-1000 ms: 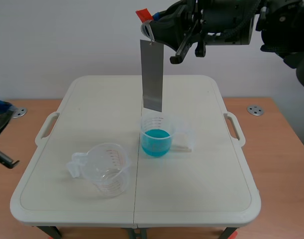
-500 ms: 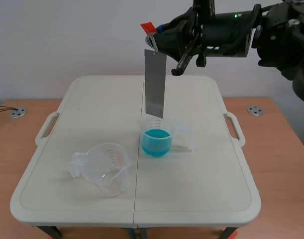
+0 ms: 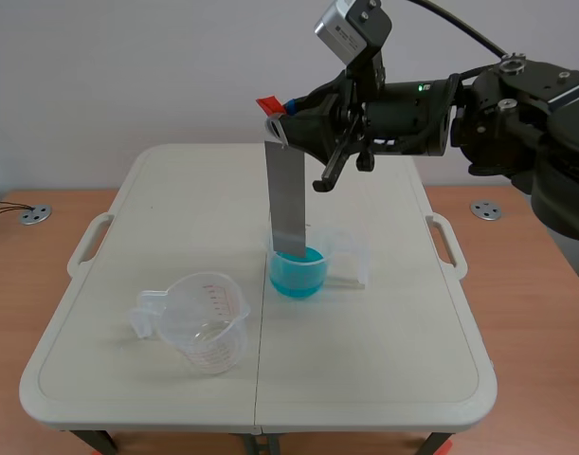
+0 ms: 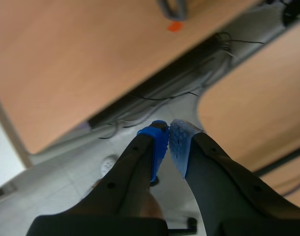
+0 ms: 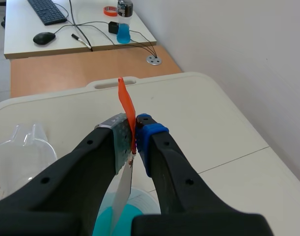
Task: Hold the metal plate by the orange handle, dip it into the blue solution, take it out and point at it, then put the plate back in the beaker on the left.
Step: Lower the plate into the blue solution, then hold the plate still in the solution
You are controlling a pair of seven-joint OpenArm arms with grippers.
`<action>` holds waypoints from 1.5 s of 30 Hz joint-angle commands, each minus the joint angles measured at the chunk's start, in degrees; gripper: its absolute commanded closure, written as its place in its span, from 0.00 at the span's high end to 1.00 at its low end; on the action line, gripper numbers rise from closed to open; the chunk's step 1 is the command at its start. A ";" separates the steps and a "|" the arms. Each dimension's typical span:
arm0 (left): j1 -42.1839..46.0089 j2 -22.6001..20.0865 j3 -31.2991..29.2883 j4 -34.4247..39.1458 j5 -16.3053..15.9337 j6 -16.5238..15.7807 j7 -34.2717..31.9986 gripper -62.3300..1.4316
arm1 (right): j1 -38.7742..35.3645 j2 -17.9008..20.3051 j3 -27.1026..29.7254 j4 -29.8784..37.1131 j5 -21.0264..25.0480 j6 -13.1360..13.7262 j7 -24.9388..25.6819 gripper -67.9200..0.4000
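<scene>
White table (image 3: 384,360): empty beaker (image 3: 206,322) sits near-left of blue beaker (image 3: 298,270). Plate (image 3: 289,199) hangs upright, long axis vertical, lower end inside blue beaker, straight under right pincer (image 3: 281,118), which pinches orange handle (image 3: 269,103). Exit looks straight up from blue beaker. Left pincer (image 4: 168,140) pressed together, empty, nowhere near blue beaker.

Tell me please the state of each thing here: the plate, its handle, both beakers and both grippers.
Metal plate: hangs upright, lower end above the blue liquid.
Orange handle: clamped in the right gripper.
Right beaker: upright, partly filled with blue liquid.
Left beaker: upright, empty.
Right gripper: shut on the handle.
Left gripper: shut on nothing.
</scene>
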 commanded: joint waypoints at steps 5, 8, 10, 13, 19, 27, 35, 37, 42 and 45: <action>-0.15 0.13 6.69 -1.44 1.57 -1.14 -1.88 0.12 | 0.96 -1.84 -1.36 -3.41 -2.45 0.44 2.89 0.02; -0.17 0.13 10.27 -1.95 1.60 -1.14 -1.88 0.12 | 0.96 -2.45 -1.66 -5.46 -3.61 0.44 3.98 0.02; -0.26 0.15 12.35 -2.16 1.60 -1.14 -1.88 0.12 | 0.94 -2.71 -1.66 -6.62 -4.55 0.44 4.61 0.02; -0.33 0.15 15.02 -2.21 1.60 -1.14 -1.86 0.12 | 0.74 -2.73 -1.66 -7.85 -5.62 0.44 5.86 0.02; -1.22 0.20 17.92 -2.29 1.60 -1.16 -0.39 0.12 | 0.15 -2.78 -1.66 -9.79 -7.37 0.44 7.63 0.02; -1.25 0.33 18.60 -2.29 1.57 -1.16 -0.13 0.12 | -1.01 -3.06 -1.66 -12.55 -11.47 0.44 9.62 0.02; -1.25 0.33 18.60 -2.29 1.57 -1.16 0.13 0.12 | -1.22 -3.06 -1.66 -12.76 -12.41 0.44 9.84 0.02; -1.25 0.33 18.60 -2.29 1.57 -1.16 0.13 0.12 | -1.22 -3.08 -1.66 -12.76 -12.41 0.44 9.84 0.02; -1.25 0.33 18.60 -2.29 1.57 -1.16 0.13 0.12 | -1.22 -3.08 -1.66 -12.76 -12.41 0.44 9.81 0.02; -1.25 0.33 18.60 -2.29 1.57 -1.16 0.13 0.12 | -1.22 -3.06 -1.66 -12.76 -12.41 0.44 9.79 0.02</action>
